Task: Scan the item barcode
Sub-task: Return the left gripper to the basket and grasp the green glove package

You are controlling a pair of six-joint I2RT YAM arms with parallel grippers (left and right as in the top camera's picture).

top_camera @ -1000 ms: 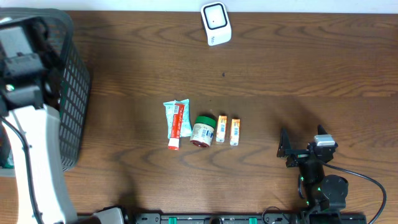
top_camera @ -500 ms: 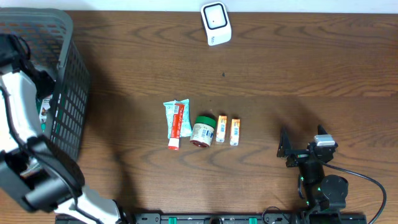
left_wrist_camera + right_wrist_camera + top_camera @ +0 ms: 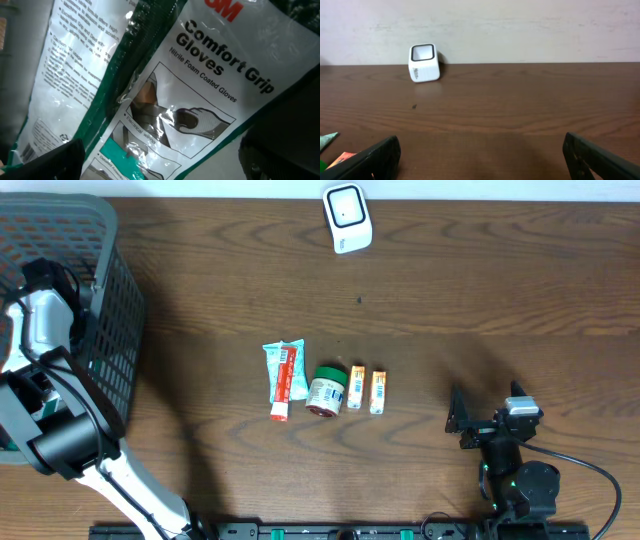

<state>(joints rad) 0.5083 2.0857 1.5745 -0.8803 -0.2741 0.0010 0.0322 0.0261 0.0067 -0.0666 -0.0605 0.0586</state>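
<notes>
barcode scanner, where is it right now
Overhead view: the white barcode scanner sits at the far edge of the table, near centre, well behind the green-lidded jar.

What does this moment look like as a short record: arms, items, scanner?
left fingers: open, in the basket, over a gloves pack
right fingers: open, empty, low at the table's near right, facing the scanner
scanner place: far edge of table
mid-table row: tube, jar, two orange boxes, none held
scan: not yet begun
</notes>
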